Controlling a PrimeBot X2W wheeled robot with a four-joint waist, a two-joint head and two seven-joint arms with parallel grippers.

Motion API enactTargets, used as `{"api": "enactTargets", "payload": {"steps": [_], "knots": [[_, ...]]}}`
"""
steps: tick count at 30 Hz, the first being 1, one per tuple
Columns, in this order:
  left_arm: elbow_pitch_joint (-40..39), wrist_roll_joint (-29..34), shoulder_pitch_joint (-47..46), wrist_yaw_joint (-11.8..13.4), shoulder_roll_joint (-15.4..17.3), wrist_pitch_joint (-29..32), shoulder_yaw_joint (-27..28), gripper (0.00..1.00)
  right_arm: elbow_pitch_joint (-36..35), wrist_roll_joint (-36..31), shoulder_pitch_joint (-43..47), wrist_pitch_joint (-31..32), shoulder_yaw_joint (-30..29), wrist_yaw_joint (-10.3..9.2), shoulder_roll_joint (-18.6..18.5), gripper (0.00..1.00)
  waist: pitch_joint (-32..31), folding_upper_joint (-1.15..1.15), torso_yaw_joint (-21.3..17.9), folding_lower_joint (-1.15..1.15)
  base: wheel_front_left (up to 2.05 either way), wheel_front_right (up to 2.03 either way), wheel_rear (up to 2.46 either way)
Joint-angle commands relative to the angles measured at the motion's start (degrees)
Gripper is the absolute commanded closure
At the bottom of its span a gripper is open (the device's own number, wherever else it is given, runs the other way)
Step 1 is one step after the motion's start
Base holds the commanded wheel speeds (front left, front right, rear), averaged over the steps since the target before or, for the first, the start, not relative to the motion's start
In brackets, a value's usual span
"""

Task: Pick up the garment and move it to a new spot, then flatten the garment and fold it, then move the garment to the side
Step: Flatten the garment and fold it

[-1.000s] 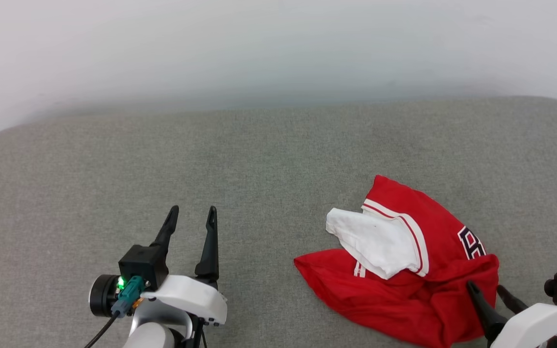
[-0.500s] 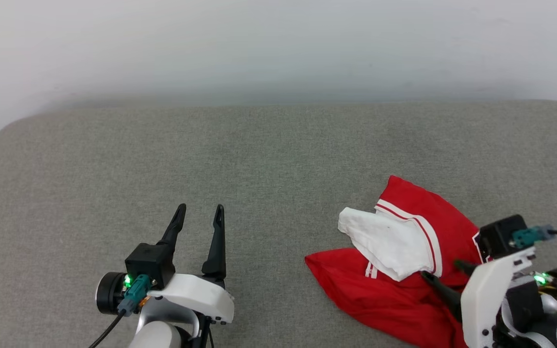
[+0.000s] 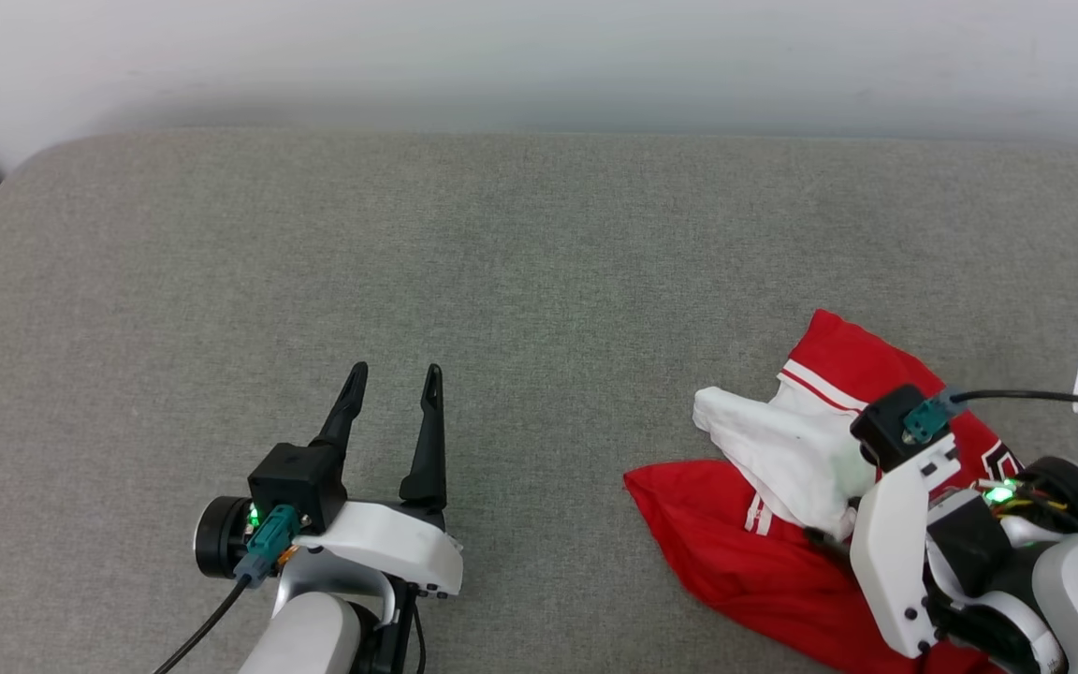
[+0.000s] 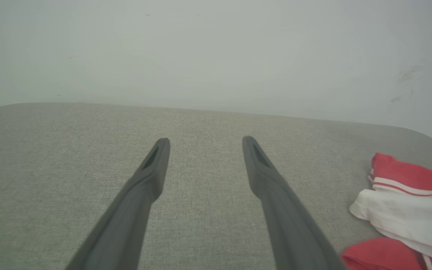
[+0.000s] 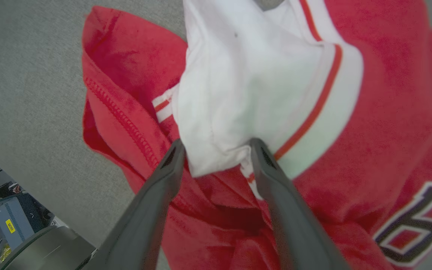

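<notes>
The garment lies crumpled at the near right of the worktop, a padded, round-cornered slab in coarse grey weave. Its cloth is soft red, with a white sleeve trimmed in red-and-white stripes. The sleeve's end points toward the worktop's left, and the heap's long axis is hidden under the right arm. The right wrist view adds a stitched hem and black-and-white outlined lettering. The right pincer stands open astride the sleeve's lower fold; the left pincer, open and empty, hovers over the worktop's near left.
</notes>
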Motion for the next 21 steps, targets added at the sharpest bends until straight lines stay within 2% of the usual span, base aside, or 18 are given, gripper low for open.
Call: {"api": "enactTargets", "payload": {"steps": [1, 6, 10, 13, 21], "knots": [[0.2, -0.1, -0.6, 0.1, 0.0, -0.4, 0.0, 0.0, 0.1, 0.1, -1.4, -0.7, 0.1, -0.02, -0.5, 1.0, 0.3, 0.0, 0.0, 0.0, 0.0, 0.0, 0.0], [0.7, -0.2, -0.6, 0.5, 0.2, -0.9, 0.4, 0.0, -0.1, -0.3, -3.5, -3.4, -1.0, -0.02, -0.9, 1.0, -0.1, 0.0, -1.1, 0.0, 0.0, 0.0, 0.0], [0.9, -0.3, -0.4, 0.5, 0.6, -1.0, 0.7, 0.0, 0.2, -1.1, -4.3, -6.0, -4.8, -0.02, 0.0, 1.0, -1.0, 0.0, -2.5, 0.0, 0.0, 0.0, 0.0], [0.7, -0.3, -0.1, 0.7, 0.6, -0.9, 0.6, 0.0, 1.3, -1.6, -3.9, -8.0, -11.3, -0.02, 1.7, 1.0, -1.6, 0.0, -3.4, 0.0, 0.0, 0.0, 0.0], [0.2, -0.7, 0.4, 0.7, 1.3, -0.2, 0.3, 0.0, 9.3, -1.0, 2.9, -14.1, -34.5, -0.02, 8.6, 1.0, -2.0, 0.0, -4.9, 0.0, 0.0, 0.0, 0.0]]}}
